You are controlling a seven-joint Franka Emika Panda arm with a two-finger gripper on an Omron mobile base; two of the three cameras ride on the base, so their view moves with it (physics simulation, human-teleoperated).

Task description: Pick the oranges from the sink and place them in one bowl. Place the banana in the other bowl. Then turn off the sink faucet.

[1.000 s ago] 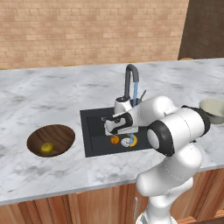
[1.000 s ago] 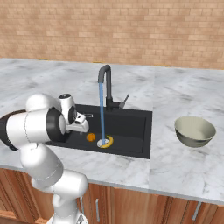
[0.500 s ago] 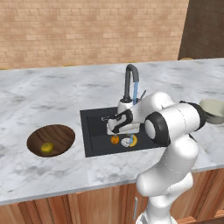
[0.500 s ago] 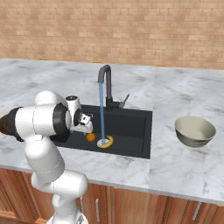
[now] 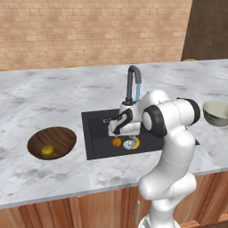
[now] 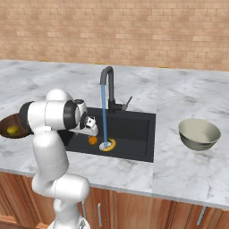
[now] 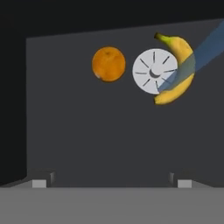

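Observation:
A bright orange [image 7: 108,64] lies on the floor of the black sink [image 5: 95,133], beside the round drain and the curved yellow banana [image 7: 179,65]. My gripper [image 7: 111,183] hangs open over the sink floor a little short of the orange, with nothing between its fingertips [image 7: 39,183]. From the left base the gripper [image 5: 115,130] sits just above the orange [image 5: 116,142] and the banana [image 5: 136,143]. A duller yellow lemon [image 5: 47,150] rests in the dark wooden bowl [image 5: 60,133]. Water runs from the faucet [image 6: 108,87] onto the drain. The pale bowl [image 6: 199,133] stands empty.
The sink is set in a marble counter [image 5: 44,102] with a brick wall behind. The faucet's arched spout and water stream [image 6: 104,116] stand close to the right of my hand. My arm partly covers the wooden bowl [image 6: 8,125] in the right base view.
My upper arm and elbow have swung round, and the hand has shifted slightly over the sink. The gripper stays open. The fruit has not moved.

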